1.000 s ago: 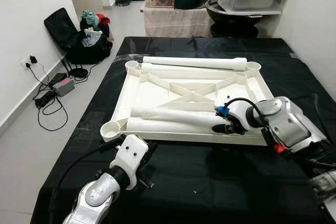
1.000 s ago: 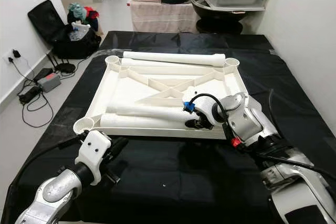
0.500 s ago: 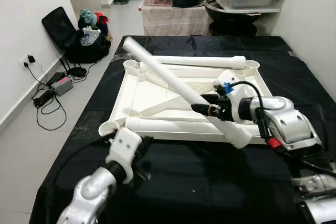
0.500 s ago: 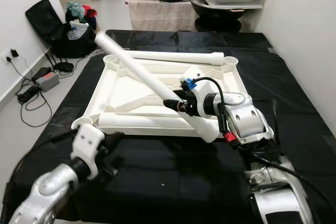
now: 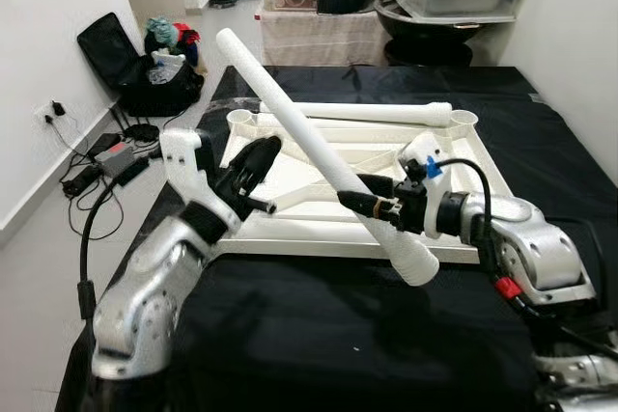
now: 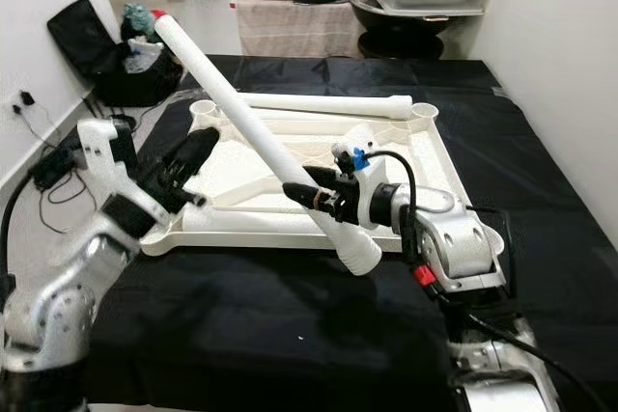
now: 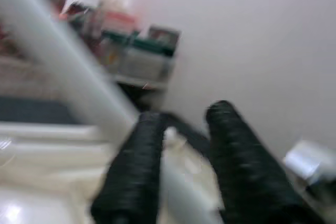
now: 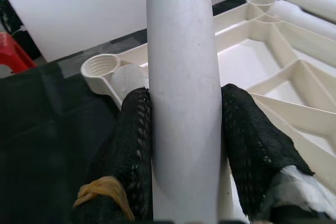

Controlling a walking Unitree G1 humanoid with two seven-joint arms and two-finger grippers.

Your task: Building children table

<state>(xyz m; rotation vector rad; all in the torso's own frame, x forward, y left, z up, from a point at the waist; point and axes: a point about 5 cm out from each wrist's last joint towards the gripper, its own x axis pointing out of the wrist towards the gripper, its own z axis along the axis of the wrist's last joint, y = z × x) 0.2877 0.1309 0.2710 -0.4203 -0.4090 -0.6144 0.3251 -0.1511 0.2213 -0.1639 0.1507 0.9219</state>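
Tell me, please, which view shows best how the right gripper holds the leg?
The right wrist view: both fingers press the leg from either side. The eye views show the right gripper side-on, on the tilted leg.

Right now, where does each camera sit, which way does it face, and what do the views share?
Head eyes: look forward and down at the upturned tabletop; both arms show.
Left wrist: blurred, along left gripper fingers toward the leg.
Right wrist: along right gripper clamping the table leg.
Shared: that raised leg and the tabletop.
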